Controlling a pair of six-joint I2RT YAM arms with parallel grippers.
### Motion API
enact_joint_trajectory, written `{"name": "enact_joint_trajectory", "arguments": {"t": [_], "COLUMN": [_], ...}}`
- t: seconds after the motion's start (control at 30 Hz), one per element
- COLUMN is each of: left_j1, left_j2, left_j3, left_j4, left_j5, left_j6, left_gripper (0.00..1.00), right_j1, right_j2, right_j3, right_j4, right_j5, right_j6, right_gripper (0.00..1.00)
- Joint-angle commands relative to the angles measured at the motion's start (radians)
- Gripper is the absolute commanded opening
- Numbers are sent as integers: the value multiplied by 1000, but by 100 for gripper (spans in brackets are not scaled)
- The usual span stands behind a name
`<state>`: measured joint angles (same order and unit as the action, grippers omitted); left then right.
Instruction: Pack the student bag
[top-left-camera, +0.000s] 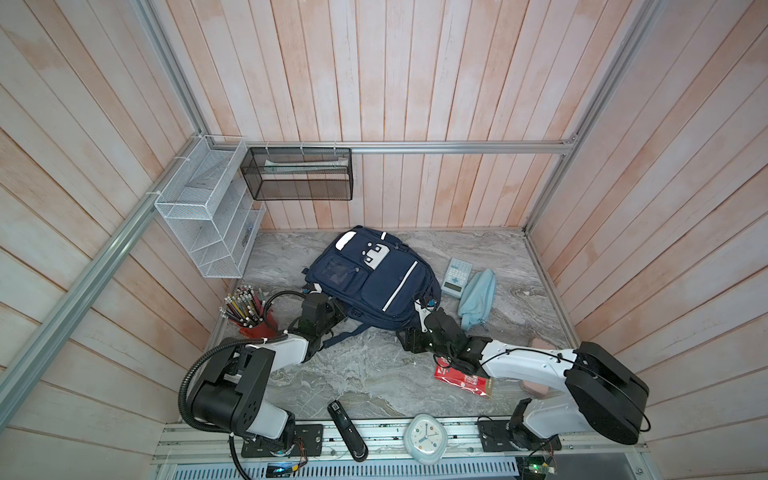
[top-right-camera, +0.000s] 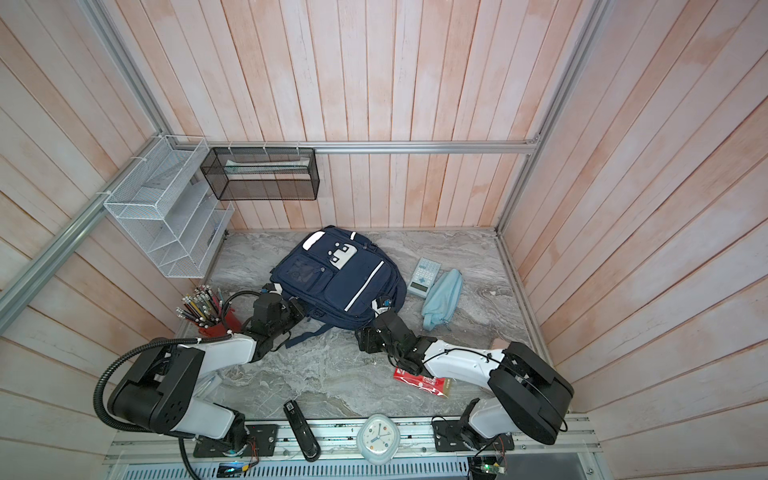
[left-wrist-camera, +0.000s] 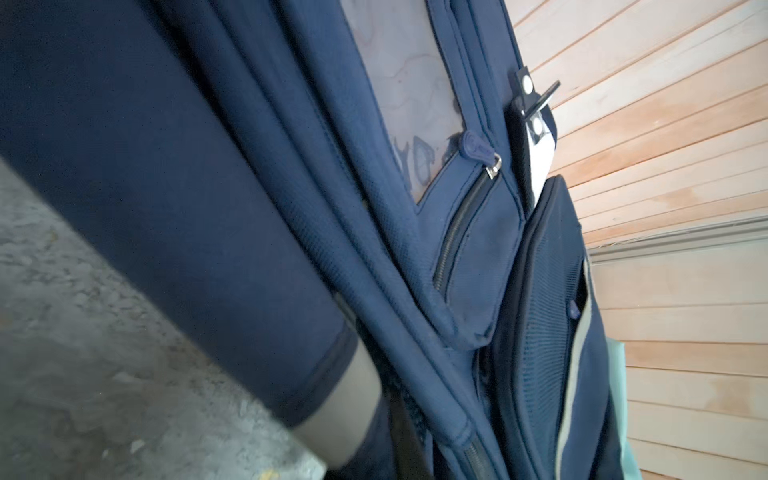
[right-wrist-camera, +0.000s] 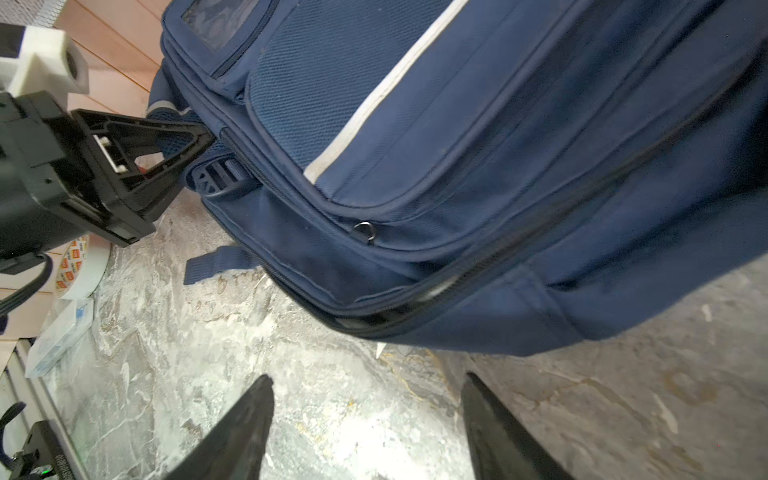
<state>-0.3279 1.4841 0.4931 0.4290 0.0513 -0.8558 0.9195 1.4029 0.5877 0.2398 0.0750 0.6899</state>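
The student bag (top-left-camera: 374, 286) (top-right-camera: 338, 286), a large navy backpack with white stripes, lies flat at the back middle of the marble table with its zips shut. My left gripper (top-left-camera: 337, 311) (top-right-camera: 300, 309) is at the bag's near left corner. In the right wrist view the left gripper (right-wrist-camera: 198, 139) is shut on the fabric of the bag's (right-wrist-camera: 457, 166) side edge. In the left wrist view the bag (left-wrist-camera: 208, 166) fills the frame and hides the jaws. My right gripper (top-left-camera: 424, 306) (right-wrist-camera: 368, 380) stands open just short of the bag's near right corner, with bare table between its fingers.
A calculator (top-left-camera: 456, 277) and a light-blue pouch (top-left-camera: 478, 297) lie right of the bag. A red cup of pencils (top-left-camera: 249, 311) stands at the left. A red packet (top-left-camera: 463, 380) lies under the right arm. A black stapler (top-left-camera: 347, 428) and a clock (top-left-camera: 424, 438) are at the front edge.
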Motion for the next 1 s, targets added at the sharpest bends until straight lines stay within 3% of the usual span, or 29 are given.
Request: {"name": "enact_joint_trajectory", "arguments": {"t": [0.0,0.13,0.33,0.53,0.8,0.87,0.97], "left_j1": [-16,-21,-28,-34,-55,-58,-58], "left_j2": [-19,-58,-164,-223,-238,-234,-235], "left_j3": [30,16,34,-25,-39,-36,-33], "left_j4": [4,18,-57,-37,-46,-54,-66], "left_j5": [-43,4,43,94,120,122,114], "left_j6": [37,-17,-37,-84,-98,-94,-85], "left_gripper": [5,3,1,0,0,0,0], "right_j1": [55,108,160,154,153,152,150], "right_j2": [21,122,324,491,621,630,625], "right_j3": [13,71,301,447,620,639,636], "right_j4": [49,130,166,206,186,176,143], "right_j5": [34,4,40,224,288,315,358], "right_j6": [36,38,-141,-205,-290,-289,-292], "right_gripper": [71,70,61,58,58,48,20]}}
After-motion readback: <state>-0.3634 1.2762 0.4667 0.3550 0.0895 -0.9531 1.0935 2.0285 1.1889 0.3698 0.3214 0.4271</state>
